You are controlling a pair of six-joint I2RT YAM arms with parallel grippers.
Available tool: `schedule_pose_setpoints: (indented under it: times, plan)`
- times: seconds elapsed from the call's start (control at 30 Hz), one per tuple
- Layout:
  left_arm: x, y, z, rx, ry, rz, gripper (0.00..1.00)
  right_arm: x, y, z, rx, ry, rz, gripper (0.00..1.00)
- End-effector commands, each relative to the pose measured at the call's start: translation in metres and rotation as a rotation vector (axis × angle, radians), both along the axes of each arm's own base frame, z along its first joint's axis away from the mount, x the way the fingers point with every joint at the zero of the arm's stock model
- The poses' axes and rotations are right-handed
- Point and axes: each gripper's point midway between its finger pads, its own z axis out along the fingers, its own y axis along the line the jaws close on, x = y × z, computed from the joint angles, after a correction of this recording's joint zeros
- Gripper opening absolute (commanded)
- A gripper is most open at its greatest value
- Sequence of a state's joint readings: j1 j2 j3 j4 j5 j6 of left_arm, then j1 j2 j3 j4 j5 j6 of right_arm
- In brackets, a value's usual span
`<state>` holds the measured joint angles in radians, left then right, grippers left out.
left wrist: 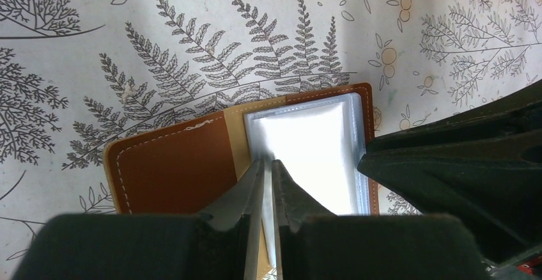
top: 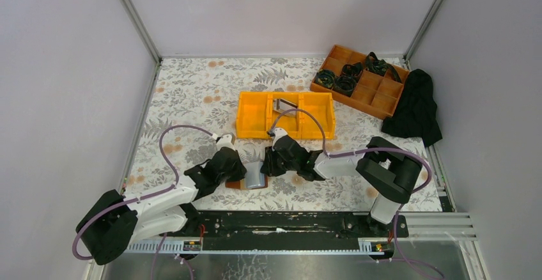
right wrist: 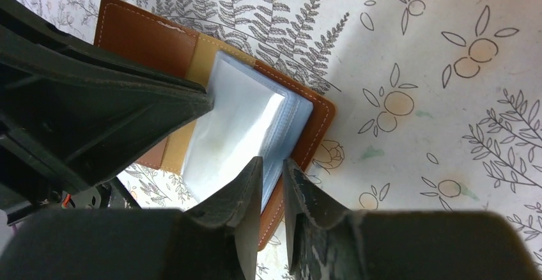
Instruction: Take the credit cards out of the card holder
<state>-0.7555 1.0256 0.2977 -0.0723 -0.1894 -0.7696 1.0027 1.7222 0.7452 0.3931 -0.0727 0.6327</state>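
Note:
The brown leather card holder (top: pixel 234 183) lies open on the flowered table between my two grippers, its clear sleeves (top: pixel 254 176) fanned up. My left gripper (left wrist: pixel 268 162) is shut on one thin pale sleeve page near the spine; brown cover (left wrist: pixel 172 171) to its left. My right gripper (right wrist: pixel 271 162) is nearly closed on the sleeve stack (right wrist: pixel 291 120) and the cover's edge (right wrist: pixel 319 123). No bare credit card shows in the holder; glare hides what the sleeves hold. A small grey flat piece (top: pixel 283 106), possibly a card, stands in the yellow tray.
A yellow compartment tray (top: pixel 252 110) sits just behind the grippers. An orange-brown divided box (top: pixel 377 94) with black coiled items is at the back right, with a black cloth (top: pixel 415 107) beside it. White walls close in the left, back and right sides.

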Motion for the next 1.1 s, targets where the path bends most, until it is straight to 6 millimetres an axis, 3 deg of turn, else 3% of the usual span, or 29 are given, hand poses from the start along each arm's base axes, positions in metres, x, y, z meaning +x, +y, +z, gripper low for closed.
schedule_pose_setpoints:
  times: [0.0, 0.13, 0.2, 0.3, 0.37, 0.5, 0.7, 0.93, 1.07]
  plan:
    - [0.002, -0.004, 0.0, -0.038, -0.018, -0.002, 0.16, 0.002, 0.025, 0.025, 0.081, -0.026, 0.032, 0.25]
    - [0.0, -0.003, -0.002, -0.044, -0.02, -0.002, 0.16, 0.001, 0.025, 0.024, 0.075, -0.03, 0.035, 0.24]
    - [0.001, -0.005, -0.001, -0.057, -0.027, -0.004, 0.16, -0.001, 0.024, 0.021, 0.071, -0.024, 0.043, 0.12]
    - [0.002, -0.013, -0.002, -0.082, -0.023, -0.023, 0.16, -0.003, 0.023, 0.02, 0.081, -0.025, 0.048, 0.09]
    - [0.004, -0.019, -0.003, -0.101, -0.018, -0.036, 0.16, -0.006, 0.022, 0.02, 0.094, -0.029, 0.06, 0.01]
    - [0.008, -0.034, -0.004, -0.132, -0.002, -0.058, 0.15, -0.004, 0.016, 0.025, 0.101, -0.057, 0.048, 0.0]
    - [0.016, -0.056, -0.003, -0.179, 0.021, -0.095, 0.14, 0.008, -0.013, 0.036, 0.074, -0.113, -0.023, 0.0]
    - [0.017, -0.089, 0.013, -0.271, 0.028, -0.156, 0.14, 0.027, -0.059, 0.049, 0.049, -0.158, -0.117, 0.0]
    - [0.017, -0.103, 0.019, -0.294, 0.033, -0.173, 0.14, 0.031, -0.07, 0.055, 0.022, -0.183, -0.143, 0.0]
